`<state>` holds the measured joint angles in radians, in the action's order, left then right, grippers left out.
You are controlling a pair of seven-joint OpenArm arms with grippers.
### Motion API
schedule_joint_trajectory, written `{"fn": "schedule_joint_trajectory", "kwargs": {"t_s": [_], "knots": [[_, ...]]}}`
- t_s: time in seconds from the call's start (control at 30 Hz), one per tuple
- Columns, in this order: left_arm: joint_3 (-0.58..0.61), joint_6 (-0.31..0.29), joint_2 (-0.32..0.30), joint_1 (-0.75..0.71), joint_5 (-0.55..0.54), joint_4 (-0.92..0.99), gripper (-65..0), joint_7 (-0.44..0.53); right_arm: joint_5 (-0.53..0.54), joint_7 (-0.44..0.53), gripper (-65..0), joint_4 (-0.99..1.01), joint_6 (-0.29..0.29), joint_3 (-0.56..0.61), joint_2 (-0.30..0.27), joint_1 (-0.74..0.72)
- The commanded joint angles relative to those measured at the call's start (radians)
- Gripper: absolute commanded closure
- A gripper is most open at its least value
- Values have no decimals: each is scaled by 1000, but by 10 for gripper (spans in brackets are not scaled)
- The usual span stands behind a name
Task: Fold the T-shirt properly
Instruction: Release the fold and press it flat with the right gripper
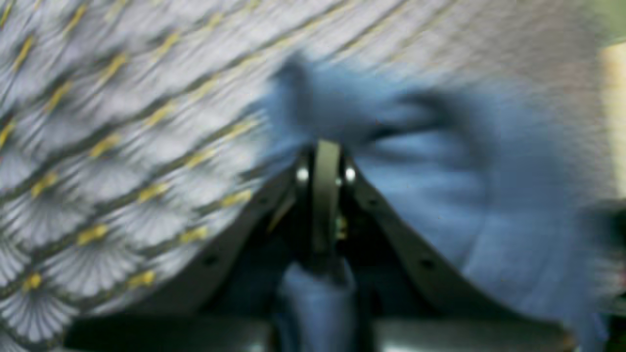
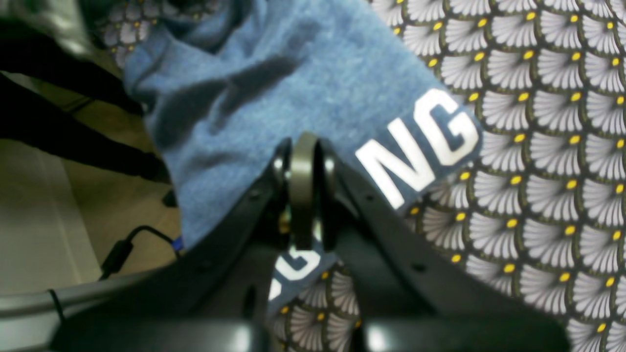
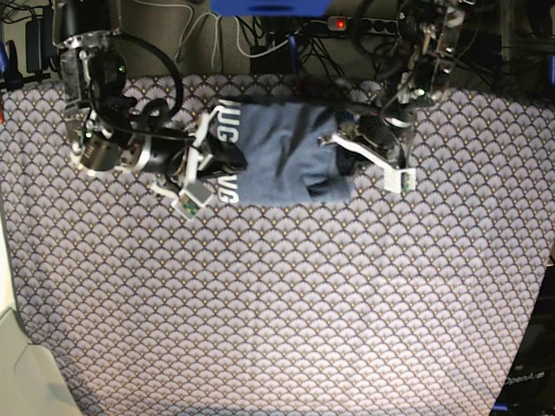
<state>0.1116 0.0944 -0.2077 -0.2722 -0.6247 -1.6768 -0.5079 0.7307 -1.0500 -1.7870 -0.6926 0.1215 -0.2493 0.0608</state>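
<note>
— Blue cloth sits pinched in both sets of jaws, as far as we can see. Our right gripper [image 2: 303,146] is clamped tight on the T-shirt [image 2: 293,93], right beside the white lettering [image 2: 420,144].

— And the left gripper [image 1: 326,151]? Our wrist view there is badly smeared.

— It looks closed on blue fabric too, with a strip of it hanging down between the fingers; we'd say it holds the shirt, though the blur leaves some doubt.

— Where does the shirt lie?

— From the base camera, it is bunched into a rough rectangle at the far middle of the tablecloth [image 3: 277,303], stretched between our two arms. The lettered end is under the right gripper [image 3: 227,160], the plain end by the left gripper [image 3: 345,156].

— Anything beyond?

— Cables [image 3: 260,39] run along the far edge of the table.
</note>
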Motion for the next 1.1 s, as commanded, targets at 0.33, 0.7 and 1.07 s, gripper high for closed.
{"fn": "schedule_joint_trajectory", "kwargs": {"t_s": [0.33, 0.7, 1.07], "knots": [[-2, -20, -2, 66, 1, 94, -3, 25, 17, 24, 0, 83, -6, -1, -5, 26], [-3, -18, -23, 66, 2, 97, -3, 18, 17, 175, 0, 290, -6, 0, -40, -3], [-3, -20, -28, 67, 2, 171, -3, 25, 20, 165, 0, 169, -6, -3, -95, -23]]}}
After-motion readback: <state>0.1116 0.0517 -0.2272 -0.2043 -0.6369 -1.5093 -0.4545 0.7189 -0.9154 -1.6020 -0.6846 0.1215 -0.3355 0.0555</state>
